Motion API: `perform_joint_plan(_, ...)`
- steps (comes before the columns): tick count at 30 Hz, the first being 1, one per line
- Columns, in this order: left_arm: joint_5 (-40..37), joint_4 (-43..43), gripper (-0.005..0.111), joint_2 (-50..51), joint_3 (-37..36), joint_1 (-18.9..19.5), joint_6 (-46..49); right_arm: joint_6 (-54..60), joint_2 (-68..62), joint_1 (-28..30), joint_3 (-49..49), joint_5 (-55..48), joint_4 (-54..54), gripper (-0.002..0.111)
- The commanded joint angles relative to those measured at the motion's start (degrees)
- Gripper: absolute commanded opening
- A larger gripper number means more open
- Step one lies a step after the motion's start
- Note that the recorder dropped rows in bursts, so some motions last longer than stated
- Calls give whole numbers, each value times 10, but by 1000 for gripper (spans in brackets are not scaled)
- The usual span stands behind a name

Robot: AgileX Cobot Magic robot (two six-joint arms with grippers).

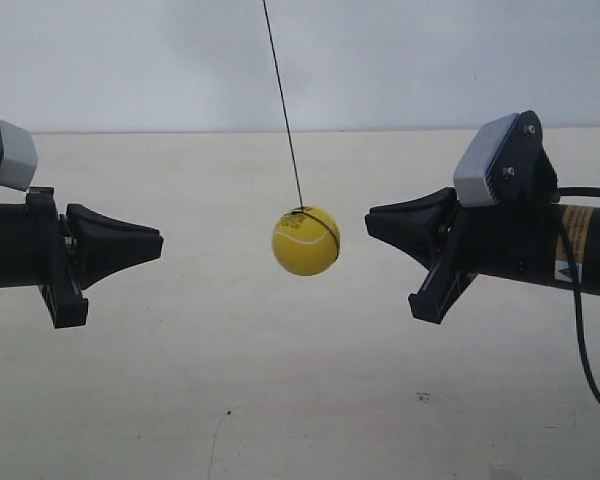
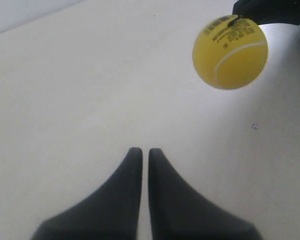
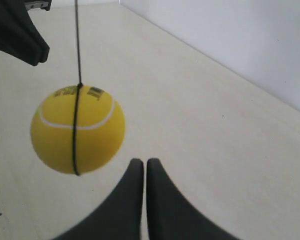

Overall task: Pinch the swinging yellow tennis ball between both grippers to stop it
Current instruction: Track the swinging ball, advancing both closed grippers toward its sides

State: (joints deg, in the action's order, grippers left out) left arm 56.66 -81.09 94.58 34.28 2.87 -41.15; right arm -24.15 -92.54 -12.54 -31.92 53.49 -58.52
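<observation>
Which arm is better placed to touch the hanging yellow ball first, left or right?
Right. The yellow tennis ball looms large beside the right gripper; from the left gripper it looks smaller and farther, so the right probably reaches first.

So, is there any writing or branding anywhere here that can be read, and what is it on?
Nothing can be read for certain.
Yellow tennis ball: several lines of dark print beside where the black string is tied, too blurred to read.
Orange-yellow label on the arm at the exterior view's right: dark marks, too small to read.
No other text or signs are visible.
</observation>
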Motion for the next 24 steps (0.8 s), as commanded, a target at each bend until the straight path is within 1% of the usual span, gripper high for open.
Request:
perform_joint_plan(1, 10, 7, 5, 11, 4, -2, 5, 5, -2, -1, -2, 9, -4, 0)
perform_joint_plan(6, 25, 7, 5, 24, 4, -2, 10, 5, -2, -1, -2, 10, -3, 0)
perform_joint_plan(15, 27, 7, 5, 24, 4, -2, 12, 12, -2, -1, -2, 10, -5, 0)
perform_joint_plan(24, 60, 3, 5, 24, 4, -2, 24, 20, -2, -1, -2, 10, -6, 0)
